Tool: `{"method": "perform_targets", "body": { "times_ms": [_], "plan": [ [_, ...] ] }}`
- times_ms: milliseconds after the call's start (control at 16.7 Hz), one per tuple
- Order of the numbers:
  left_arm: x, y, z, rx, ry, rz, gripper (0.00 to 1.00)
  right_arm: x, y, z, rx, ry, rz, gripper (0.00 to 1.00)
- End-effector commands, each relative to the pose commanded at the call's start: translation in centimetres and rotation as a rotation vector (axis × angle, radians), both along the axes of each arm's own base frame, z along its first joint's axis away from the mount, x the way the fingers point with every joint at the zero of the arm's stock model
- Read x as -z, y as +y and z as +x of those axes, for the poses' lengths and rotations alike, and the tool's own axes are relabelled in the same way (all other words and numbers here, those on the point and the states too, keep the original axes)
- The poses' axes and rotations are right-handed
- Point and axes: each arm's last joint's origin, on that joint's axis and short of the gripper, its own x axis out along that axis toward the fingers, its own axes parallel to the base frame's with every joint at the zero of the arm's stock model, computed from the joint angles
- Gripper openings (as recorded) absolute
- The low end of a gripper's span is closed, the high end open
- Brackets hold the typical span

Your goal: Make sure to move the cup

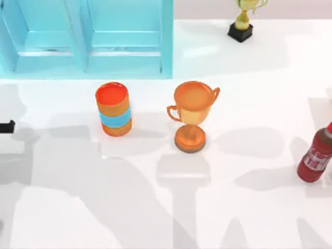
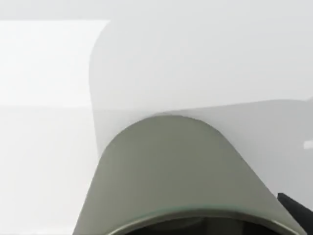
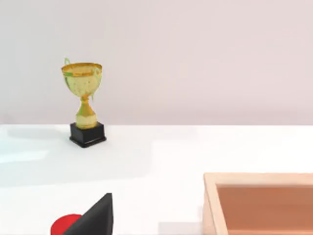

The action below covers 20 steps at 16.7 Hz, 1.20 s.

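Note:
The cup (image 1: 113, 109) is a grey-green cylinder with a dark inside. It is at my left gripper, beyond the left edge of the top view. A black bit of my left gripper (image 1: 6, 126) shows at the table's far left edge, right at the cup. In the right wrist view, a black part of my right gripper (image 3: 95, 218) shows low in the picture, with nothing visibly held.
An orange trophy (image 1: 192, 116) stands just right of an orange cylinder with a light blue band. A blue cabinet (image 1: 85, 39) fills the back left. A gold trophy on a black base (image 1: 241, 21) is at the back, a red bottle (image 1: 316, 155) at the right edge. A wooden box (image 3: 259, 203) appears in the right wrist view.

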Motion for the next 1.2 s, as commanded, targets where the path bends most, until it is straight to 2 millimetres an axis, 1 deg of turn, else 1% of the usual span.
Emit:
{"method": "perform_targets", "body": {
  "times_ms": [120, 300, 420, 540, 660, 960, 1080, 1200],
  "plan": [
    [-0.8, 2.5, 0.5, 0.001, 0.010, -0.013, 0.00, 0.0, 0.0, 0.0, 0.000, 0.000, 0.000, 1.00],
    [-3.4, 7.8, 1.4, 0.002, -0.013, -0.028, 0.00, 0.0, 0.0, 0.0, 0.000, 0.000, 0.000, 1.00],
    [-5.1, 11.5, 1.0, -0.002, -0.027, -0.035, 0.00, 0.0, 0.0, 0.0, 0.000, 0.000, 0.000, 1.00],
    [-6.3, 14.2, 0.2, -0.004, -0.033, -0.044, 0.00, 0.0, 0.0, 0.0, 0.000, 0.000, 0.000, 1.00],
    [-6.8, 15.3, -0.3, -0.004, -0.037, -0.048, 0.00, 0.0, 0.0, 0.0, 0.000, 0.000, 0.000, 1.00],
    [-6.8, 15.2, -0.3, 0.000, -0.039, -0.043, 0.00, 0.0, 0.0, 0.0, 0.000, 0.000, 0.000, 1.00],
    [-5.7, 15.3, -0.2, 0.001, -0.037, -0.045, 0.00, 0.0, 0.0, 0.0, 0.000, 0.000, 0.000, 1.00],
    [-3.6, 15.5, -0.1, 0.003, -0.040, -0.043, 0.00, 0.0, 0.0, 0.0, 0.000, 0.000, 0.000, 1.00]
  ]
}}
